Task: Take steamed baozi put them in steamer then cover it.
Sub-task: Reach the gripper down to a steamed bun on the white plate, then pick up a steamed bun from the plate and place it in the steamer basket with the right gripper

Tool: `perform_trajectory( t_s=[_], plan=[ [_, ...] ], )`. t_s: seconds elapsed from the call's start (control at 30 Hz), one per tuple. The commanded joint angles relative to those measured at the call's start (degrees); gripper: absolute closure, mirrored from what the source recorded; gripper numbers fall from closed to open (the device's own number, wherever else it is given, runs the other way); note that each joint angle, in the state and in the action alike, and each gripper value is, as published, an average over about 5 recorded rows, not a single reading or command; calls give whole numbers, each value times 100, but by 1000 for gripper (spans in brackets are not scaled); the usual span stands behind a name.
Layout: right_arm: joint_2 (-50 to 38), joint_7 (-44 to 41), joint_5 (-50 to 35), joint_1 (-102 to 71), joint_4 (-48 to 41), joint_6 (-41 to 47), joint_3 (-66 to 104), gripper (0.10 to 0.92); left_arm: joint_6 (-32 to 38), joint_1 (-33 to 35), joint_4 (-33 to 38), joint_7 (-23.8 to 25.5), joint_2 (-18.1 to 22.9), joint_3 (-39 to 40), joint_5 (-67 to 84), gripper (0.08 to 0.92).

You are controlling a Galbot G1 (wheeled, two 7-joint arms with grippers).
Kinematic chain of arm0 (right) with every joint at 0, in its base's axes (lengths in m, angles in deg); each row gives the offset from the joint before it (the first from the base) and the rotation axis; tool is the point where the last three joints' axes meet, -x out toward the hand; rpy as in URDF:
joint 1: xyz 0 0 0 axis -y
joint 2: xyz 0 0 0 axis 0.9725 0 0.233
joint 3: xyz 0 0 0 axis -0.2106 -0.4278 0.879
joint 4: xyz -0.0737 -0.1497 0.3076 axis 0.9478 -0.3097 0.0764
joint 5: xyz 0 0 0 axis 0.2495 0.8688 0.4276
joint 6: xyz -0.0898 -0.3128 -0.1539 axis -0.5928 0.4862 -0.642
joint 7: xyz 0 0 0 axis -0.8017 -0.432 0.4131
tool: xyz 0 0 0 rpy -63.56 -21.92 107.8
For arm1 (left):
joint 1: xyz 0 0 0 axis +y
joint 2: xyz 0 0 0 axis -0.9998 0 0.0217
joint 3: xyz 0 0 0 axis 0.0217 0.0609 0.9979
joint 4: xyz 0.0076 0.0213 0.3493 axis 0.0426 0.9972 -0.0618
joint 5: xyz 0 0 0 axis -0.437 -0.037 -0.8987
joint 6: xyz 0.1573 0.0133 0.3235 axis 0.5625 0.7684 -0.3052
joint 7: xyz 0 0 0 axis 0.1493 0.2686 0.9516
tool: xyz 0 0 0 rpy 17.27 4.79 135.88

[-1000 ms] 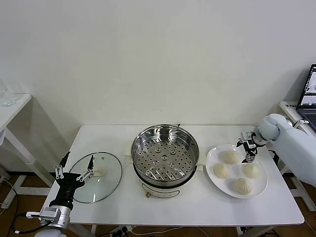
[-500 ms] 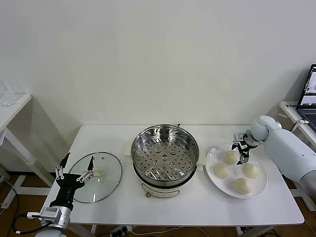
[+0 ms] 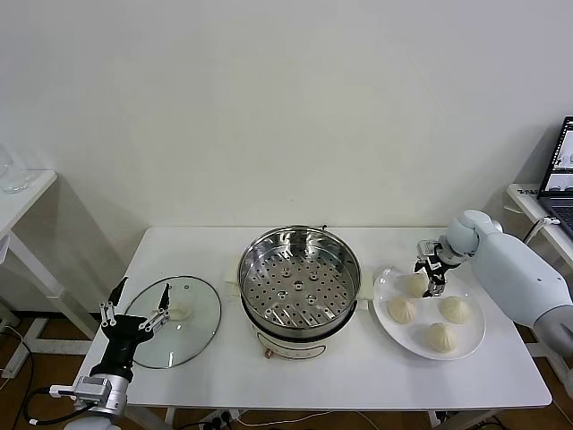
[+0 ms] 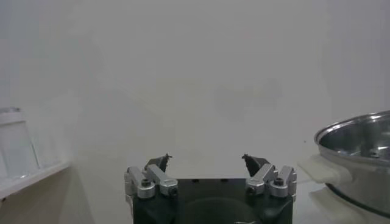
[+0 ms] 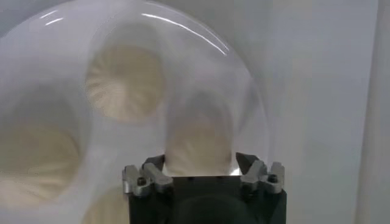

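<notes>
Right tool (image 3: 430, 268) around upright baozi (image 3: 414, 284), pleats up

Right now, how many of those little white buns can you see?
4, all on the white plate, right of the steamer: one at the back under the right pincer, one left, one right, one in front. None seems hidden.

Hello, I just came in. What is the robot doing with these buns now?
The right gripper is down at the white plate, its fingers around the rear baozi, one of four there. The steamer in the middle holds no buns yet. Its glass cover lies on the table at the left, and the left gripper waits open near it.
</notes>
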Motion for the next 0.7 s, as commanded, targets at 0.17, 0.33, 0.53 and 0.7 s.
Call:
perform_trajectory(
  t_s=[0.17, 0.33, 0.53, 0.7],
  plan=[
    [31, 18, 2, 7, -33, -17, -9, 330, 28, -9, -29, 6, 7, 4, -7, 177],
    [-82, -8, -109, 56, 109, -26, -91, 342, 33, -13, -42, 5, 16, 19, -11, 177],
    [-758, -217, -972, 534, 1033, -185, -599, 346, 26, 11, 10, 1, 12, 22, -19, 177],
    [-1429, -603, -1735, 1570, 2167, -890, -1208, 347, 5, 15, 38, -9, -3, 35, -21, 177]
  ],
)
